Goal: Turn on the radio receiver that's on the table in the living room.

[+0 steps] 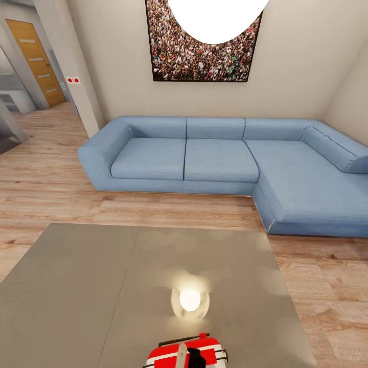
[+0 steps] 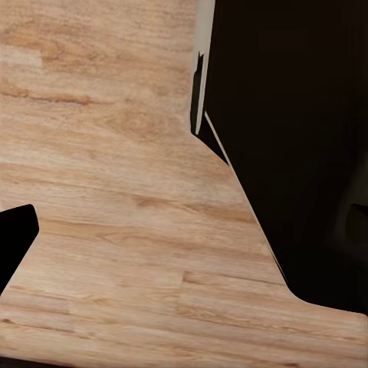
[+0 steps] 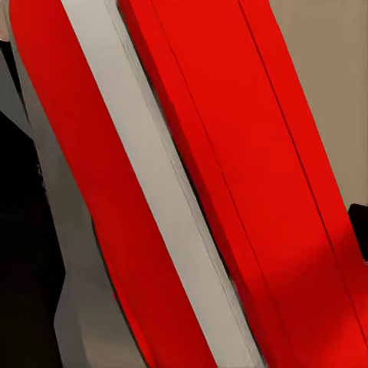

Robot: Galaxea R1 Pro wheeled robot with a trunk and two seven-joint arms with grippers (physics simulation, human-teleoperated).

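Note:
The radio receiver [image 1: 168, 355], red with white trim and a thin black wire handle, stands on the near edge of the large grey table [image 1: 92, 286], cut off by the bottom of the head view. In the right wrist view its red shell and white stripe [image 3: 153, 192] lie very close ahead. My right gripper [image 3: 188, 226] is open, with dark fingertips [image 3: 19, 230] at the frame's sides, right at the radio. A black part of that arm [image 1: 197, 361] overlaps the radio's top. The dial and green light are hidden. My left gripper [image 2: 184, 230] hangs open over the wood floor [image 2: 115, 192].
A blue L-shaped sofa [image 1: 214, 158] stands beyond the table under a framed crowd picture [image 1: 168, 56]. A bright lamp glare [image 1: 190, 300] reflects on the tabletop. Plank floor runs left toward a wooden door [image 1: 36, 61]. A dark shape [image 2: 307, 153] rises beside the left gripper.

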